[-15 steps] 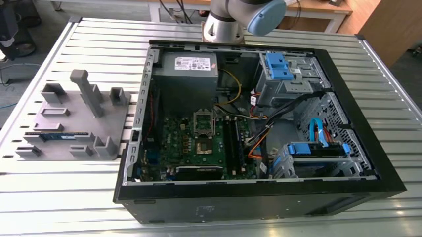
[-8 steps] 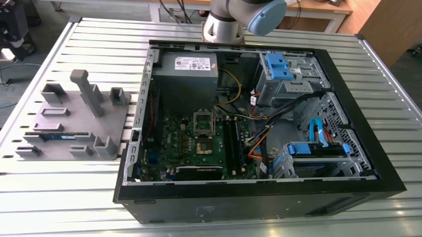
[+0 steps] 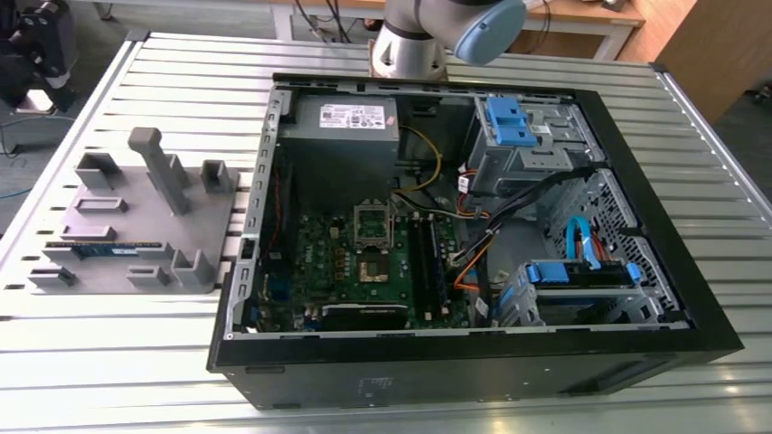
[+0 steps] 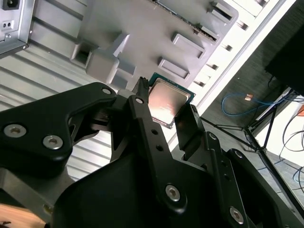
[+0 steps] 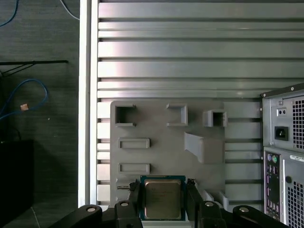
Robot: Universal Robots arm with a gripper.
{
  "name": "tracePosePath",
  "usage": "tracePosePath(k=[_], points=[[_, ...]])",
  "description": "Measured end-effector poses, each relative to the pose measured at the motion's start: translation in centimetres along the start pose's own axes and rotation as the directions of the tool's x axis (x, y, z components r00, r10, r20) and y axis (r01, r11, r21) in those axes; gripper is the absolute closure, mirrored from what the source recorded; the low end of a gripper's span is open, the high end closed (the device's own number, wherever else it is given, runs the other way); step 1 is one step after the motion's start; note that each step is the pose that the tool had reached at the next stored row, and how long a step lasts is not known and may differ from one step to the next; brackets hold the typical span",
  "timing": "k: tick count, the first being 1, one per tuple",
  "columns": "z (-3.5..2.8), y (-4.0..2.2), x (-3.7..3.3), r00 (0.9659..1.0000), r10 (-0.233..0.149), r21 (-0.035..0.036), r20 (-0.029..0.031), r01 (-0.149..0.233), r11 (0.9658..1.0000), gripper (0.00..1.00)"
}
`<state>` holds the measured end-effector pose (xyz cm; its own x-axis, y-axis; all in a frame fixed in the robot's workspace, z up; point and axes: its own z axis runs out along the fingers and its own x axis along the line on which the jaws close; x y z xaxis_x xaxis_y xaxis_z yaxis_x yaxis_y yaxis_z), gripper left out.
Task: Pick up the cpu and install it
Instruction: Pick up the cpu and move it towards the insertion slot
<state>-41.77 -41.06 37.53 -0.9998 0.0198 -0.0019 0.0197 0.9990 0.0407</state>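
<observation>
The cpu [image 5: 162, 199], a small square chip with a shiny metal top and a thin green rim, sits between my gripper's [image 5: 163, 191] two black fingers [image 5: 134, 198]. In the second wrist view the cpu [image 4: 169, 97] is likewise clamped in the gripper [image 4: 166, 106], well above the grey fixture tray [image 4: 137, 28]. The gripper is shut on the chip. In the exterior view the motherboard socket [image 3: 371, 237] lies in the middle of the open computer case [image 3: 471, 362], with its frame raised.
The grey fixture tray [image 3: 181, 226] lies on the slatted metal table [image 3: 97, 362] at the exterior view's left of the case, with a memory stick [image 3: 103, 246] in it. The arm's base and shoulder stand behind the case. The case's rear panel [image 5: 285, 142] borders the tray.
</observation>
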Motion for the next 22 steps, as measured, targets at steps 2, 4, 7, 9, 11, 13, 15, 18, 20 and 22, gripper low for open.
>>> tracePosePath(k=[2,4,7,9,11,13,15,18,20,22], points=[[0.00,0.01,-0.54,1.0000,0.000,0.0000,0.0000,0.000,1.0000,0.53],[0.01,0.02,-1.07,1.0000,0.000,0.0000,0.0001,0.000,1.0000,0.53],[0.00,0.03,-1.87,1.0000,0.000,0.0000,0.0000,0.000,1.0000,0.53],[0.01,0.05,-2.39,1.0000,0.000,0.0000,0.0000,0.000,1.0000,0.53],[0.01,0.06,-2.92,1.0000,0.000,-0.0001,0.0001,0.000,1.0000,0.53],[0.01,0.07,-3.44,1.0000,0.000,0.0000,0.0000,0.000,1.0000,0.53],[0.01,0.08,-4.01,1.0000,0.000,0.0000,0.0001,0.000,1.0000,0.53],[0.01,0.09,-4.81,1.0000,0.000,0.0000,0.0001,0.000,1.0000,0.53],[0.01,0.10,-5.38,1.0000,0.000,0.0000,0.0000,0.000,1.0000,0.53],[0.02,0.12,-5.93,1.0000,0.000,-0.0001,0.0001,0.000,1.0000,0.53]])
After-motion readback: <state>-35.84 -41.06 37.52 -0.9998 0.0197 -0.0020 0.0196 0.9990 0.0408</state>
